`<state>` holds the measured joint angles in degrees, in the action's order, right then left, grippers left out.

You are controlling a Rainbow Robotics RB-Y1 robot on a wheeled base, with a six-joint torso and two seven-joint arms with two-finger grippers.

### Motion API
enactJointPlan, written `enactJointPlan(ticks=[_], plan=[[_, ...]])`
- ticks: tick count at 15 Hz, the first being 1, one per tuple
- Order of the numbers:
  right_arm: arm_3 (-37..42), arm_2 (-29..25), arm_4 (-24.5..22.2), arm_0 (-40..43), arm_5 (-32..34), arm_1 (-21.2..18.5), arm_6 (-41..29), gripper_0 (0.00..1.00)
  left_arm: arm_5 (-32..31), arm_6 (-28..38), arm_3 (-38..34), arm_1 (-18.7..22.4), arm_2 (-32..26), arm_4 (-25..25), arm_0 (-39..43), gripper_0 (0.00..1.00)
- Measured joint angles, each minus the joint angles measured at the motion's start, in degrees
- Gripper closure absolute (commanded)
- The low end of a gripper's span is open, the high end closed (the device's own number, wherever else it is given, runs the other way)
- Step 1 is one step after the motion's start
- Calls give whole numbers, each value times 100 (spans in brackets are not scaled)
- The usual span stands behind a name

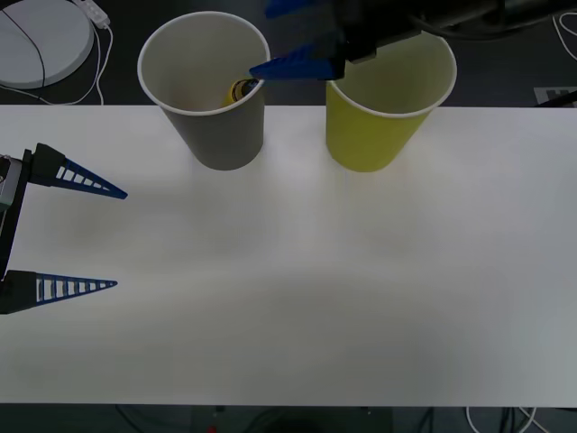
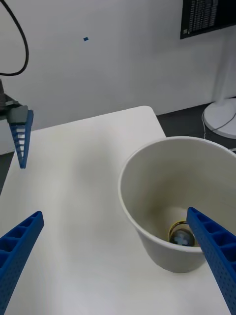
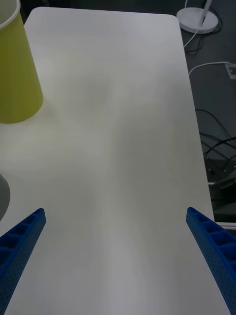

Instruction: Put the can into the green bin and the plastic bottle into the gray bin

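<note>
The gray bin (image 1: 216, 135) stands at the table's back left of centre, and the green bin (image 1: 374, 135) stands upright to its right. Down inside the gray bin lies the plastic bottle (image 1: 242, 90), its dark round end facing up in the right wrist view (image 2: 181, 236). My right gripper (image 1: 261, 41) hovers open above the gray bin's rim (image 2: 162, 147), holding nothing. At the table's left edge my left gripper (image 1: 120, 239) is open and empty, and its wrist view shows the green bin (image 3: 14, 74). The can is out of view.
The white table (image 1: 315, 298) stretches bare in front of both bins. A round white base (image 1: 41, 41) with cables lies on the floor behind the table's left corner. More cables (image 3: 216, 147) run along the floor beside the table.
</note>
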<state>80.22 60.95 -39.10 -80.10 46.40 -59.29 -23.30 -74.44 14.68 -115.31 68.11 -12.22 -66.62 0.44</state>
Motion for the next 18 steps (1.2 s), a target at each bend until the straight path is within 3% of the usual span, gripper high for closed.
enactJointPlan(ticks=[6,11,18], plan=[[873,-581,536,1331,26,-794,1263,0,0,0,0,0,0,0,0,0],[1474,-1639,586,2867,271,-1243,2132,0,0,0,0,0,0,0,0,0],[1551,-2746,582,4606,943,-1445,3195,0,0,0,0,0,0,0,0,0]])
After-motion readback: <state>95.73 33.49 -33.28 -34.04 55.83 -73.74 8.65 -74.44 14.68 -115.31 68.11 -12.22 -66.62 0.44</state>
